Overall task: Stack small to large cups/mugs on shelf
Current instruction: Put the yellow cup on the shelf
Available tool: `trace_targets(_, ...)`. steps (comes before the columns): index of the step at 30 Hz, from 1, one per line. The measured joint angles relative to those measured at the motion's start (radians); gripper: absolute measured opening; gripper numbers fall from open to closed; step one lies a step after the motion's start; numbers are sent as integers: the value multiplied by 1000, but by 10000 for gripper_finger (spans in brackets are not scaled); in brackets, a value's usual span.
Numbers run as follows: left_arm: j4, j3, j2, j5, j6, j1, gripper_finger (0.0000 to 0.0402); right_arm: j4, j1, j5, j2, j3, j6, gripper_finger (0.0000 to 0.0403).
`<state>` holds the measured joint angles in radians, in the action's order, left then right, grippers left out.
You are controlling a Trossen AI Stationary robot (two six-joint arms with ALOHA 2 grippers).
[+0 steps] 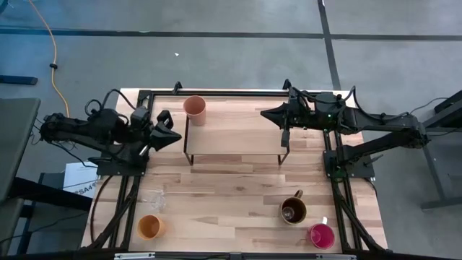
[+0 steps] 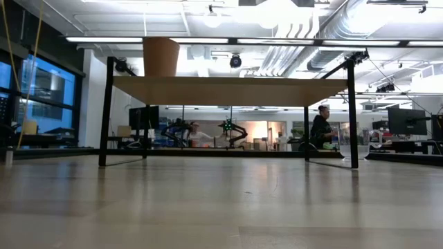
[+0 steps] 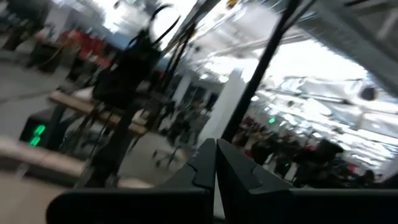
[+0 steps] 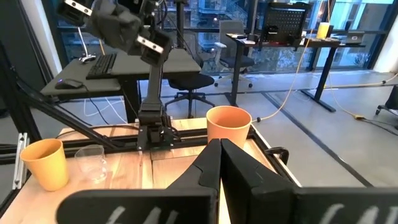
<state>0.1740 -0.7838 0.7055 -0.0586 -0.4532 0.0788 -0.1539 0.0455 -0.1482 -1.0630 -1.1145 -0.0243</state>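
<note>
The shelf (image 1: 234, 133), a black frame with a light wood top, stands at the table's far middle. The peach tumbler (image 1: 195, 108) stands upright on its far left corner and shows in the low view (image 2: 160, 57) and the right wrist view (image 4: 228, 127). The yellow-orange cup (image 1: 150, 226) and a clear glass mug (image 1: 154, 198) stand near left. The brown handled mug (image 1: 293, 211) and the red-pink cup (image 1: 322, 235) stand near right. My left gripper (image 1: 175, 137) is shut and empty beside the shelf's left edge. My right gripper (image 1: 264, 113) is shut and empty over the shelf's right part.
Bare table lies between the shelf and the cups near the front edge. The arm bases stand at the table's left and right sides. People and desks show in the room beyond the table in the low view.
</note>
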Motion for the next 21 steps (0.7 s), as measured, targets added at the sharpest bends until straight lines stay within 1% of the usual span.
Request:
trace_targets(3,-110,-37,2,-11,-33,0,17,0,0,0,0,0,0,0)
trace_targets(5,-180,-83,19,-10,-41,0,34,0,0,0,0,0,1,0)
trace_targets(8,-349,-184,61,4,-31,0,70,0,0,0,0,0,0,0)
trace_targets(10,-494,-268,107,27,-27,0,100,0,0,0,0,0,1,0)
trace_targets(12,-646,-359,170,79,-26,0,132,0,0,0,0,0,1,0)
trace_targets(14,-790,-455,241,170,-32,5,163,0,0,0,0,0,1,0)
trace_targets(17,-1025,-595,356,293,-59,56,199,0,0,-1,0,0,1,0)
trace_targets(19,-1225,-674,434,317,-71,113,211,0,0,-1,0,0,1,0)
trace_targets(21,-1403,-729,506,315,-78,185,215,0,0,-1,0,0,1,0)
